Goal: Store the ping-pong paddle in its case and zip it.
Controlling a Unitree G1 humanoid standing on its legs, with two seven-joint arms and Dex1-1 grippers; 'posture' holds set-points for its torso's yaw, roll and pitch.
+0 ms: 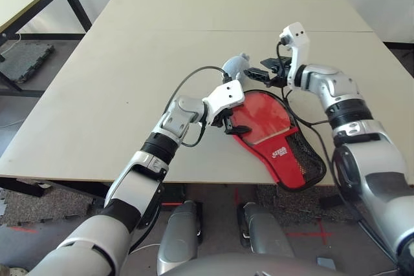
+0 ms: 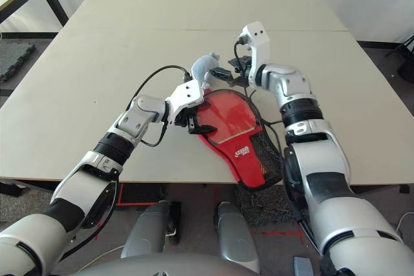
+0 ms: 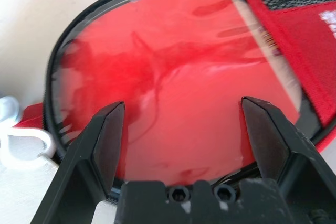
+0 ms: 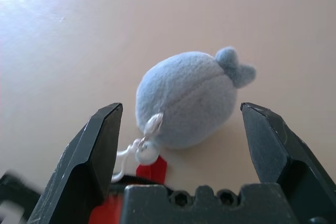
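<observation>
The red case point(image 1: 278, 137) lies at the table's point(image 1: 129, 63) near edge with the ping-pong paddle point(image 3: 178, 82) inside, as the left gripper point(image 1: 228, 123) and right gripper point(image 1: 270, 72), beside a grey plush toy, hover with fingers spread, grasping nothing.

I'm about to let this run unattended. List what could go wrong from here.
1. The right gripper stands open facing the small grey plush toy, not the case; closing now would likely grab nothing.
2. The toy's white cord leads to a red tab at the case's edge, so lifting the toy might drag the case.
3. The case's narrow end overhangs the table edge; a push from the open left gripper could slide it off.
</observation>
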